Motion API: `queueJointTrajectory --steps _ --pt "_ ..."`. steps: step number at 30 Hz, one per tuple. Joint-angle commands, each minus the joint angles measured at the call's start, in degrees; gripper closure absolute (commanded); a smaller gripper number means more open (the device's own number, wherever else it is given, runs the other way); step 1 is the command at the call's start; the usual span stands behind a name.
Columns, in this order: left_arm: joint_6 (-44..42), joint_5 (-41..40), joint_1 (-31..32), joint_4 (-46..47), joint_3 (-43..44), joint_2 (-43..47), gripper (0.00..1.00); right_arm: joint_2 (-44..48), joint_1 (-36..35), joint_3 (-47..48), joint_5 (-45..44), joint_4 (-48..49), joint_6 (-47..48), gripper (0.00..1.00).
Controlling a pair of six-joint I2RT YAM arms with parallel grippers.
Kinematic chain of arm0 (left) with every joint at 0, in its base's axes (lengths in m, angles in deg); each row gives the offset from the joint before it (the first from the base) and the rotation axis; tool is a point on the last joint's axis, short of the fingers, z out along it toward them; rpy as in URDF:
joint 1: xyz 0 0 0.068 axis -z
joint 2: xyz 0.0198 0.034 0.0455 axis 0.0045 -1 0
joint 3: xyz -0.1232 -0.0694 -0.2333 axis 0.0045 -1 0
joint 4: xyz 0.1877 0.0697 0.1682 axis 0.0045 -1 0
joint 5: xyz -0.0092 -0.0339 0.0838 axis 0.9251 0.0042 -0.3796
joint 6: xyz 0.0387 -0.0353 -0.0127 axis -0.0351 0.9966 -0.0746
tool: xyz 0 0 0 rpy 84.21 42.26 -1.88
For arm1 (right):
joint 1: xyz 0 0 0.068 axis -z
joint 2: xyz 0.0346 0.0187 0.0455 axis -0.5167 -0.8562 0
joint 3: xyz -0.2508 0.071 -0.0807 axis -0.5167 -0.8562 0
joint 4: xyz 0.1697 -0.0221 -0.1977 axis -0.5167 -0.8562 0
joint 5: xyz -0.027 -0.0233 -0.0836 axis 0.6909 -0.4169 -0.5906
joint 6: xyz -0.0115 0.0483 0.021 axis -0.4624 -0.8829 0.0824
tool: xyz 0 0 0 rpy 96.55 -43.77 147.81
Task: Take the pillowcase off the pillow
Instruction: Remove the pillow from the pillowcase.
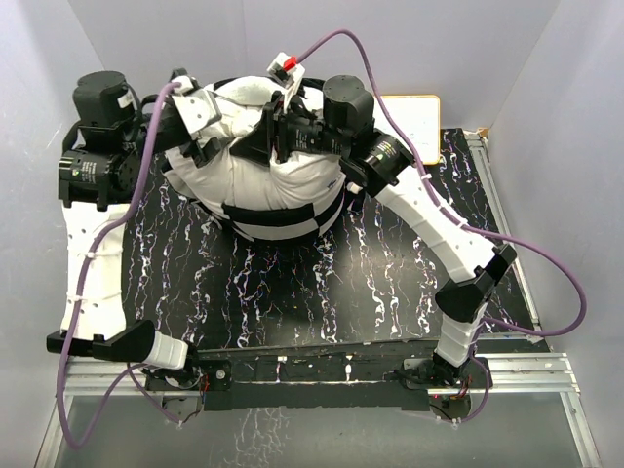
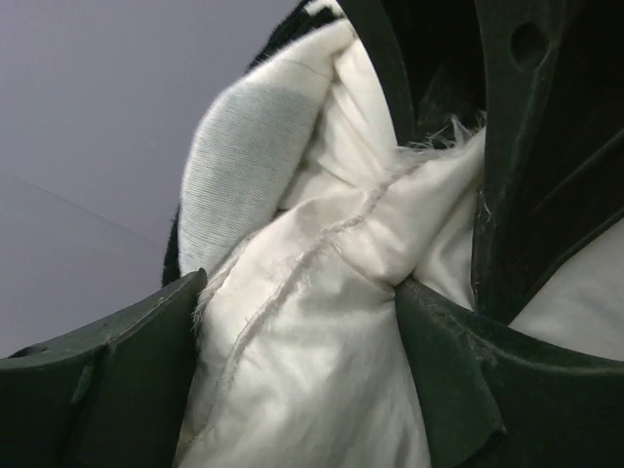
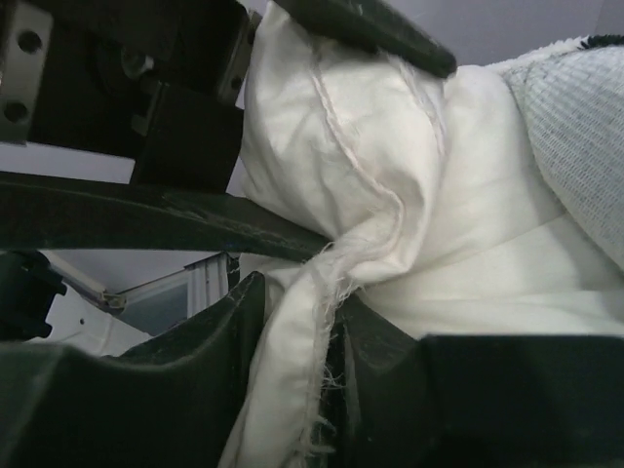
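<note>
Right claw is pressed together on a frayed seam of the pillow, pinching a fold of its white cloth. Left claw, close beside it, stands spread wide with a bulge of the same white cloth filling the gap. I cannot tell whether it has any hold. Below both claws the pillow's top bulges bare, while the pillowcase sits bunched round its lower part, nearer the arms' bases, on the table. By my reckoning the job is partly done. The upper half is out, and the rest must yet be drawn out of the cover.
</note>
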Motion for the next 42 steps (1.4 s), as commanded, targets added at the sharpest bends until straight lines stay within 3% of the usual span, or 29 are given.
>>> queueJointTrajectory --steps 1,3,5,11,15,18,21,28,31,35,42 --pt "-3.6 -9.1 2.7 -4.7 -8.1 -2.6 0.46 4.1 -0.5 0.2 -0.3 2.5 1.4 0.59" --pt "-0.8 -14.9 3.3 -1.4 -9.7 -3.6 0.81 8.3 1.2 -3.8 -4.4 4.1 1.1 0.49" --pt "3.6 -21.5 3.3 1.7 -8.2 -5.2 1.0 12.4 4.2 -8.7 -4.9 6.1 0.1 0.38" --pt "9.0 -32.4 3.7 1.4 2.4 -11.7 1.0 24.5 16.2 -20.6 -8.1 7.2 -4.1 0.32" --pt "6.5 -36.2 3.7 4.8 -0.6 -10.2 1.0 31.6 28.9 -28.9 -8.9 8.4 -12.3 0.32" --pt "6.4 -35.5 3.7 6.1 -2.9 -8.7 1.0 35.3 34.1 -35.3 -12.7 8.4 -15.0 0.37" --pt "7.8 -33.9 3.8 5.8 -3.8 -7.9 1.0 36.0 38.0 -41.1 -9.8 11.0 -19.1 0.39" --pt "7.7 -32.3 3.8 8.2 -7.7 -5.3 1.0 32.7 37.2 -46.7 1.7 26.1 -28.3 0.47" --pt "8.2 -31.9 3.8 8.9 -8.0 -5.1 1.0 30.8 33.1 -46.6 0.2 30.7 -31.2 0.46" --pt "9.3 -31.9 3.9 10.4 -8.3 -5.1 1.0 26.9 25.7 -42.5 -3.9 27.4 -28.1 0.45" --pt "9.4 -31.0 4.4 13.2 -11.3 -3.0 1.0 24.1 23.9 -44.3 -6.8 31.3 -31.8 0.49"
